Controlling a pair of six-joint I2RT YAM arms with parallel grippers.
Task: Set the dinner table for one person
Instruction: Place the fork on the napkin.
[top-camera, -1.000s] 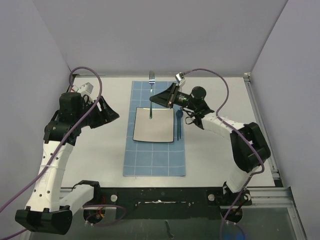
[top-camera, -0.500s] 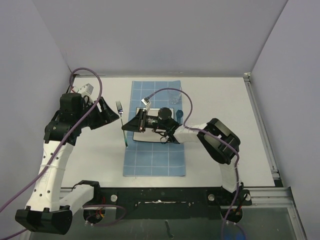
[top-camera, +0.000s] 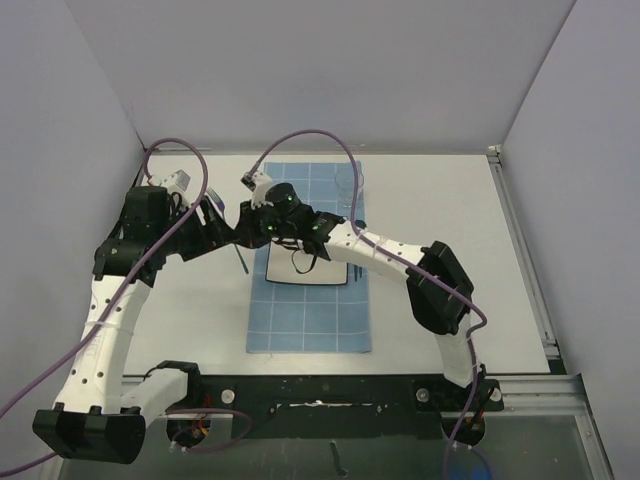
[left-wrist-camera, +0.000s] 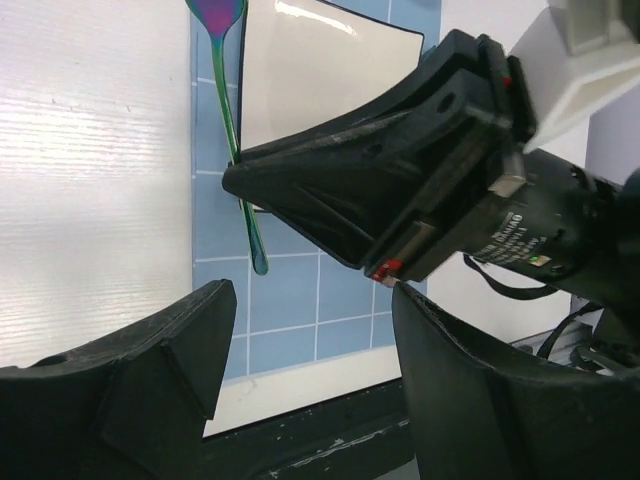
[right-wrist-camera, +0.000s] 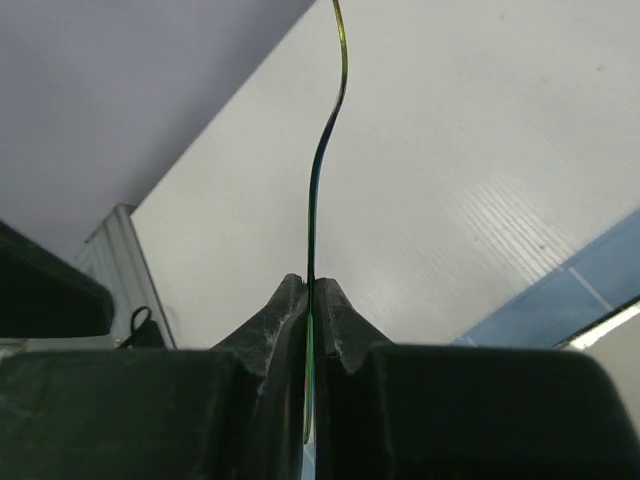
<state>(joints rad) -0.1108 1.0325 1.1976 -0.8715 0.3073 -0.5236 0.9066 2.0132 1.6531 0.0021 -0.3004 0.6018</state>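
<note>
My right gripper reaches left across the white square plate and is shut on an iridescent fork. In the right wrist view the fingers pinch the fork edge-on, above the white dinner table. In the left wrist view the fork hangs over the left edge of the blue gridded mat, beside the plate. My left gripper is open and empty, right next to the right gripper's tip.
The blue mat lies in the middle of the dinner table. A black rail runs along the near edge. Purple cables loop over the arms. Grey walls close the left, far and right sides.
My right arm has swung left with the fork, from over the plate's far edge to the mat's left side, close to the left gripper. The left arm has barely moved.
</note>
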